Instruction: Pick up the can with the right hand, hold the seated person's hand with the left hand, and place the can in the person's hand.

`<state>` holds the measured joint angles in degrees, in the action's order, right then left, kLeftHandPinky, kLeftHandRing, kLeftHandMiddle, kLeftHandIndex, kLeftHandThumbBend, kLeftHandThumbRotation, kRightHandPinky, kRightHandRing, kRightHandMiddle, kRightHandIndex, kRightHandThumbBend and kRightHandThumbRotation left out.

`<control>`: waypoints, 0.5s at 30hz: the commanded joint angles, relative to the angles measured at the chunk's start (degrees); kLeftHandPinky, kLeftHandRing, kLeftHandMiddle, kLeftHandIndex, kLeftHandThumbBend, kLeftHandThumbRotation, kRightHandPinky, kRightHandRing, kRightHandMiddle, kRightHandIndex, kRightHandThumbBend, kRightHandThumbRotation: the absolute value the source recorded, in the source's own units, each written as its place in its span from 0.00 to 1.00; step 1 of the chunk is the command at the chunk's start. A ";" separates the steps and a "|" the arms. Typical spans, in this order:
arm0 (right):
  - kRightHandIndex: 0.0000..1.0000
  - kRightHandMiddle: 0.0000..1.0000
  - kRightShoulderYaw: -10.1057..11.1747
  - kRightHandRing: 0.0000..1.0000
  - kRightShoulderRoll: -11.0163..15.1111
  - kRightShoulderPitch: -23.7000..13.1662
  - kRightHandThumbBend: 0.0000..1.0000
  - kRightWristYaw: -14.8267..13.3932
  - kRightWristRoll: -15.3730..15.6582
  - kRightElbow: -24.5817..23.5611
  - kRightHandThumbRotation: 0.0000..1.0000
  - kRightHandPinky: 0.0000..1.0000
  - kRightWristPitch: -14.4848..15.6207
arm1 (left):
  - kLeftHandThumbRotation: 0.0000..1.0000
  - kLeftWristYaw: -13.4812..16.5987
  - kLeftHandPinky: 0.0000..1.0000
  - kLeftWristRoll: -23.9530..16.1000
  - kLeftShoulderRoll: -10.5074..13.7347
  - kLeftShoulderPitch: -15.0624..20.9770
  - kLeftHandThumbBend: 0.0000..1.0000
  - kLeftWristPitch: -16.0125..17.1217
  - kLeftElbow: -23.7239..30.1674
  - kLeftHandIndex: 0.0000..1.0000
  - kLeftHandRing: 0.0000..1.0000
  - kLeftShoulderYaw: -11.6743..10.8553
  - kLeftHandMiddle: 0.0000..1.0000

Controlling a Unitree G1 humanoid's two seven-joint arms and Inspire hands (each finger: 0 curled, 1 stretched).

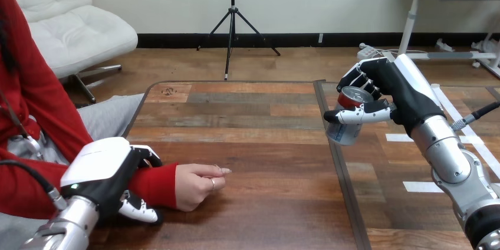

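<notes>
My right hand is raised above the table's right part with its fingers and thumb curled round a can, which tilts a little with its top toward the far side. At the lower left my left hand is closing round the person's wrist in the red sleeve, fingers over it and thumb under it. The person's hand rests on the table as a loose fist, well left of the can.
A seam runs down the tabletop just under the can. The person sits at the left side, arm lying across the table's near left corner. Bare wood lies between the fist and the can.
</notes>
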<state>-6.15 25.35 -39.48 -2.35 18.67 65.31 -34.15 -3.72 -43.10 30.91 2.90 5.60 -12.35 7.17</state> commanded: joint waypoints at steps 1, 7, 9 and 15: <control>0.45 0.42 1.53 0.35 1.66 -2.66 0.80 -0.85 -1.35 -3.04 0.00 0.32 -1.78 | 0.00 0.31 0.48 0.18 -0.18 4.53 0.87 -0.49 -1.67 0.60 0.54 1.57 0.57; 0.45 0.42 1.66 0.35 1.57 -2.57 0.80 -0.67 -1.65 -3.23 0.00 0.32 -1.74 | 0.00 0.46 0.47 -0.07 0.04 5.59 0.84 -0.65 -3.51 0.57 0.53 2.83 0.55; 0.45 0.42 1.72 0.35 1.53 -2.52 0.80 -0.54 -1.81 -3.32 0.00 0.32 -1.80 | 0.00 0.41 0.47 -0.15 0.14 5.94 0.83 -0.69 -4.00 0.56 0.52 3.21 0.54; 0.45 0.42 1.77 0.35 1.44 -2.38 0.79 -0.34 -2.29 -3.54 0.00 0.32 -2.17 | 0.00 1.15 0.44 0.12 0.31 6.70 0.81 0.16 -5.63 0.52 0.49 3.97 0.51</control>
<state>-6.13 25.36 -39.47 -2.34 17.94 65.31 -34.36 -3.59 -43.12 30.88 6.17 5.25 -15.80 10.05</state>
